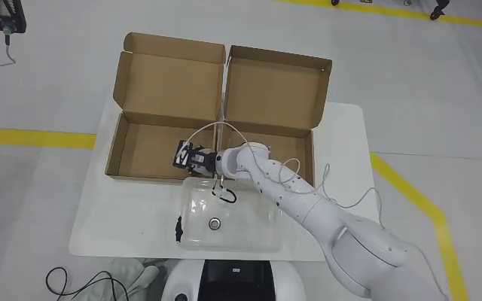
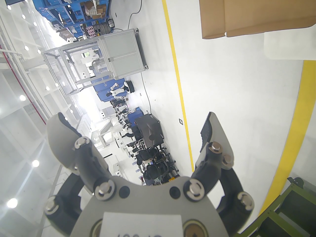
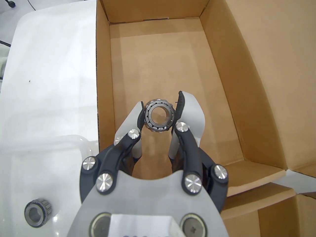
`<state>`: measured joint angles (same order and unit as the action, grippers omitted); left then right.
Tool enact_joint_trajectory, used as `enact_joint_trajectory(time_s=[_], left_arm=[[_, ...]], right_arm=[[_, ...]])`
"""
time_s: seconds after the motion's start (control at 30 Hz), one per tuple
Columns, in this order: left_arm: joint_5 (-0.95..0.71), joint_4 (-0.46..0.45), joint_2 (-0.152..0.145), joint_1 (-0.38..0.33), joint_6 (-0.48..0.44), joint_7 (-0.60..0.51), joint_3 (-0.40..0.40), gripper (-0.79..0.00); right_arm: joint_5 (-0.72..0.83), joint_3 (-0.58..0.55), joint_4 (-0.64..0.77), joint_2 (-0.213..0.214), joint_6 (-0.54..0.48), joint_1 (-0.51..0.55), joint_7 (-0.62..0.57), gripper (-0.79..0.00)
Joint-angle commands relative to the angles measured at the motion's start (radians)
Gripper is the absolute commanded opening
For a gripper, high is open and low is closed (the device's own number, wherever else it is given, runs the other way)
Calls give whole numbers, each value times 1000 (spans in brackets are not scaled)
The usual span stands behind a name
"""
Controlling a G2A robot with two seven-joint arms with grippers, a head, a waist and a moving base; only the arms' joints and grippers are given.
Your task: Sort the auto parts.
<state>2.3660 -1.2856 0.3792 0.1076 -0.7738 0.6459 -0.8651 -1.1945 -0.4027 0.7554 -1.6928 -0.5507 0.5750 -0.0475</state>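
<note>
My right gripper (image 3: 159, 114) is shut on a metal roller bearing (image 3: 159, 118), held on its sides with the bore facing the camera. It hangs over the floor of the left cardboard box (image 3: 158, 57), near the box's front wall. In the top view the right gripper (image 1: 183, 156) sits over the right part of the left box (image 1: 143, 147). A second bearing (image 3: 37, 212) lies in the clear plastic tray (image 3: 29, 164); it is also seen from above (image 1: 215, 223). My left gripper (image 2: 134, 124) is open with nothing between its fingers and faces the room beyond the table.
A second open cardboard box (image 1: 297, 147) stands to the right of the first. The clear tray (image 1: 263, 233) sits at the table's front, with a black cable loop from my right arm over its back rim and a small dark part (image 1: 178, 228) at its left edge. Both lids stand up behind.
</note>
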Motion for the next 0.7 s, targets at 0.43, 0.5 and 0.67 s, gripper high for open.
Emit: enact_joint_trajectory(time_s=[0.43, 0.5, 0.67], left_arm=[[0, 0, 0, 0, 0, 0, 0, 0], [0, 0, 0, 0, 0, 0, 0, 0], [0, 0, 0, 0, 0, 0, 0, 0]], right_arm=[[-32, -2, -120, -59, 5, -30, 36, -619], [-41, -3, -123, -63, 8, -32, 39, -542], [-54, -13, -134, -69, 6, -36, 48, -508]])
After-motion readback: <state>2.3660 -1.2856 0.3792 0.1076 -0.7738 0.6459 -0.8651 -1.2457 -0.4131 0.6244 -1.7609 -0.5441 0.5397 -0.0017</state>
